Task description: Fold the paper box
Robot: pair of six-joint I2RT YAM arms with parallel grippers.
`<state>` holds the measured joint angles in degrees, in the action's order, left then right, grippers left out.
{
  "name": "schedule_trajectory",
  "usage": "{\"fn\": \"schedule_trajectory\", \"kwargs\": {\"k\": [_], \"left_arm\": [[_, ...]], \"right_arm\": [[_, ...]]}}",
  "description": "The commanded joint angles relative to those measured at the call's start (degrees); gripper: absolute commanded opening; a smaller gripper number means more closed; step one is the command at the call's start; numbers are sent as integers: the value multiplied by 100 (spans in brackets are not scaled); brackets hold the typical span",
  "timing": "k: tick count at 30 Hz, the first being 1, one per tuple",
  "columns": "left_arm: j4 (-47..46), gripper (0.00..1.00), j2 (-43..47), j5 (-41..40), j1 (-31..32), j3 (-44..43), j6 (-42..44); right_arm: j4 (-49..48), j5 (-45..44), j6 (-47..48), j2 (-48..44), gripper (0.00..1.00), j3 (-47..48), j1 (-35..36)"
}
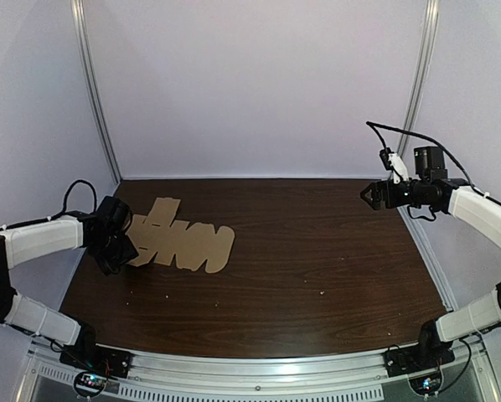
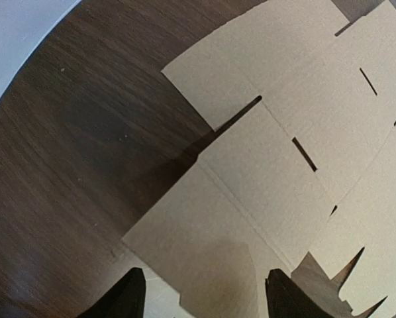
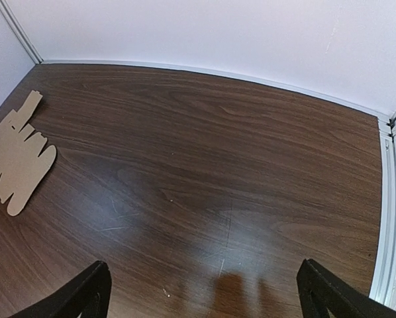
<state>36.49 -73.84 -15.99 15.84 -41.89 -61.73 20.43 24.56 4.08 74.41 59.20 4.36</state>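
The paper box is a flat, unfolded brown cardboard cutout (image 1: 182,239) lying on the dark wooden table at the left. My left gripper (image 1: 119,251) hovers over its left end, open, with the cardboard (image 2: 277,152) spread under and between the two black fingertips (image 2: 130,299). A slightly raised flap casts a shadow on the table. My right gripper (image 1: 369,195) hangs high at the far right, open and holding nothing. In the right wrist view the cutout (image 3: 16,159) is far off at the left edge.
The wooden table (image 1: 317,251) is enclosed by white walls and aluminium posts (image 1: 95,92). A metal rail (image 3: 387,218) runs along the right edge. A few small crumbs dot the table near the front.
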Motion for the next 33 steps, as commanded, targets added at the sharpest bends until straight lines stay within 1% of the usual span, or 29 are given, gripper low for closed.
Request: {"fn": "schedule_trajectory", "kwargs": {"k": [1, 2, 4, 6, 11, 13, 16, 17, 19, 20, 22, 24, 28, 30, 33], "left_arm": [[-803, 61, -450, 102, -121, -28, -293], [-877, 58, -551, 112, -131, -42, -291], [-1001, 50, -699, 105, -133, -70, -266], [-1128, 39, -765, 77, -133, -65, -237], [-1306, 7, -737, 46, -133, -243, 120], [-1402, 0, -738, 207, -133, -418, 492], [-1485, 0, -836, 663, -90, -846, 1261], [-1468, 0, -885, 842, -51, -1014, 1659], [-1476, 0, -930, 1280, 70, -1253, 2095], [-1572, 0, -930, 1505, 166, -1328, 2290], [-1747, 0, -916, 2200, 410, -1472, 2709], [-1806, 0, -937, 2633, 683, -1650, 3198], [-1485, 0, -989, 3091, 1244, -2089, 4309], [-1411, 0, -1008, 3397, 1349, -2146, 4625], [-1440, 0, -1045, 3725, 1397, -2133, 4847]], "right_arm": [[85, 153, 100, -161, 100, -119, -41], [86, 149, 102, -182, 100, -119, -41], [81, 159, 99, -208, 100, -103, -41], [78, 151, 113, -243, 100, -106, -41], [121, 176, 187, -286, 100, -116, -41], [217, 345, 288, -290, 100, -82, -41], [374, 732, 430, -258, 100, 34, -41], [473, 911, 526, -234, 100, 115, -41], [718, 1293, 646, -137, 100, 335, -41], [855, 1470, 691, -46, 99, 470, -33], [1195, 1768, 806, 112, 99, 769, -5], [1744, 1989, 1025, 265, 98, 1168, 85], [2450, 2177, 1386, 493, 96, 1764, 261], [2663, 2220, 1506, 598, 96, 1964, 363], [2772, 2268, 1596, 838, 96, 2070, 591]]}}
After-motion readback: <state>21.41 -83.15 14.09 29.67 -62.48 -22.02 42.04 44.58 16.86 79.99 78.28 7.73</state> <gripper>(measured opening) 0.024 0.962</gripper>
